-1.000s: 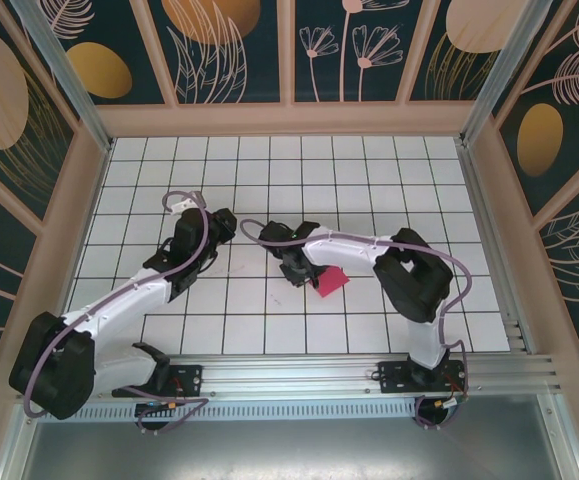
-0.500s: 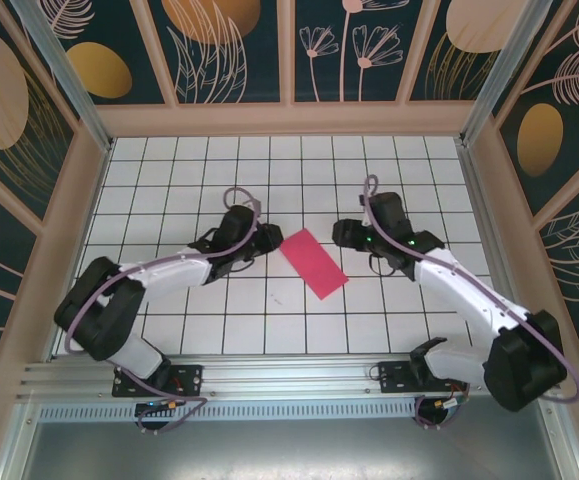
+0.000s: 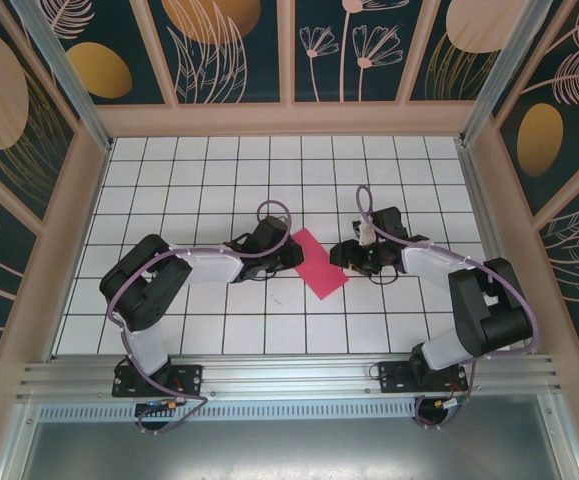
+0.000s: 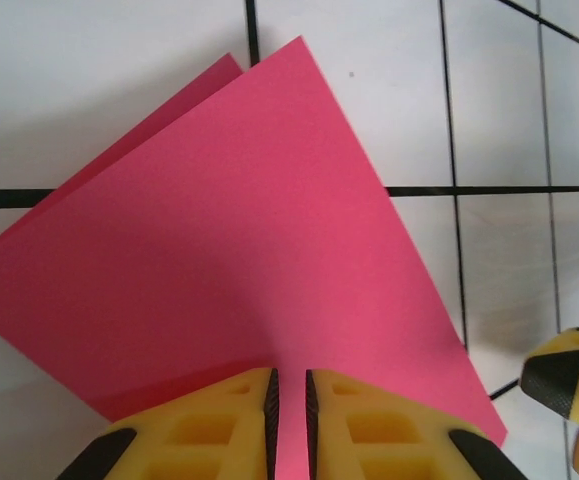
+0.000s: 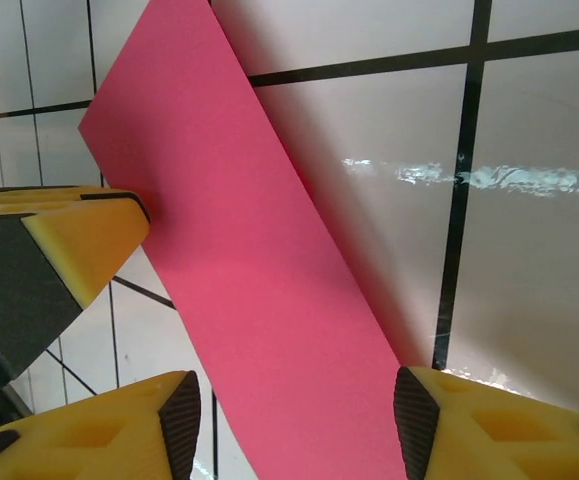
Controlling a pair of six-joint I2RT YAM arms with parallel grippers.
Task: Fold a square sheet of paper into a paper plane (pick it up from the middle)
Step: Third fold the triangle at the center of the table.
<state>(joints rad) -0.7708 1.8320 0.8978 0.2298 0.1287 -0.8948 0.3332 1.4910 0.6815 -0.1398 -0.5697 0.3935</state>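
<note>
- The pink sheet of paper (image 3: pixel 317 262) lies near the middle of the white tiled worktop (image 3: pixel 219 180). It is folded in half into a long rectangle that runs aslant across the grid lines.
- From the left wrist the sheet (image 4: pixel 239 220) shows two layers. The lower one peeps out along the upper-left edge, so the halves are not quite flush.
- The left arm (image 3: pixel 199 265) reaches in from the left, its end at the sheet's left long edge.
- The left jaws are drawn almost together. Only a thin slit is left between the yellow fingertips (image 4: pixel 229 405), and pink shows through it.
- Those tips sit over the sheet's near edge; whether they press on it or hover just above I cannot tell (the shadow beneath them is soft).
- The right arm (image 3: pixel 434 262) comes in from the right, its end just beside the sheet's right long edge.
- The right jaws stand spread wide, with one yellow fingertip (image 5: pixel 109 430) on each side of the strip of paper (image 5: pixel 259 260) and nothing pinched between them.
- In the right wrist view the paper's right edge meets the inner corner of the right-hand fingertip, and a shadow falls on the tile beside that edge.
- One yellow pad (image 5: pixel 74 240) of the left jaws touches the sheet's left edge in that same view.
- A black-tipped yellow fingertip (image 4: pixel 569 365) of the right jaws shows at the lower right of the left wrist view, near the sheet's corner but apart from it.
</note>
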